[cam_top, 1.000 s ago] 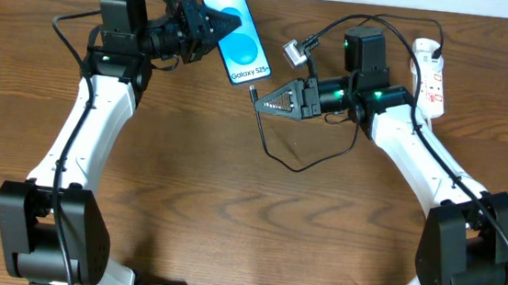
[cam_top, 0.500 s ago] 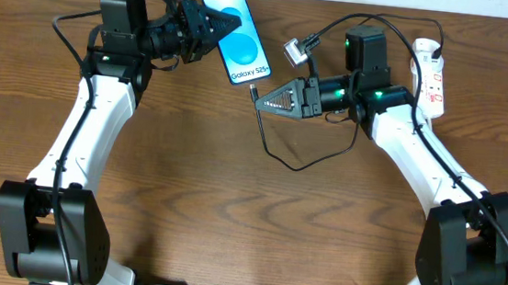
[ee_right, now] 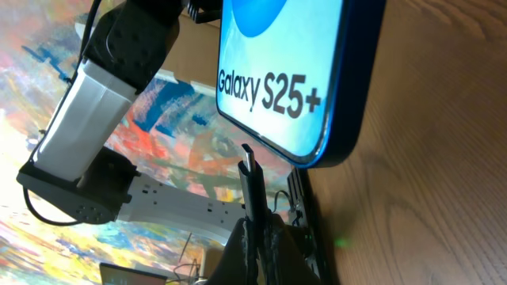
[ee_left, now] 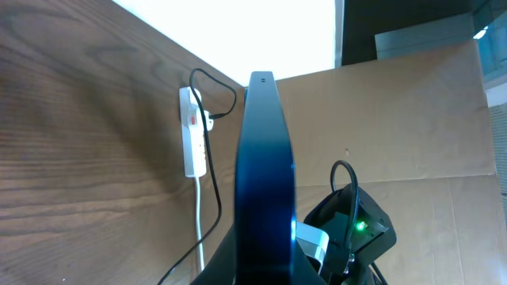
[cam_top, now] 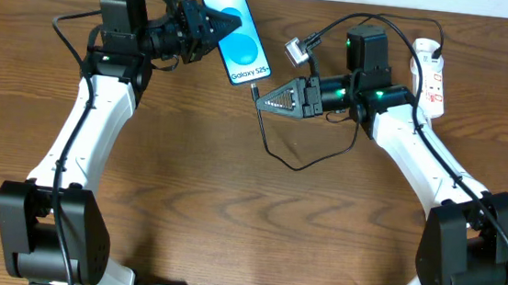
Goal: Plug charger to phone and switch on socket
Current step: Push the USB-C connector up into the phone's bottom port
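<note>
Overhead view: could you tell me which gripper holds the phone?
The left gripper, clamped on the phone; the right gripper pinches the charger tip instead.

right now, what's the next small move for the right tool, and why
Probably ease the right tool slightly toward the phone: the charger tip it pinches sits just short of the phone's bottom edge, while the left tool holds the phone.

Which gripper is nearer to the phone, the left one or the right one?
Left. The left gripper is shut on the side of the phone. The right gripper, shut on the charger, sits just off the phone's bottom edge, connector tip not yet in.
</note>
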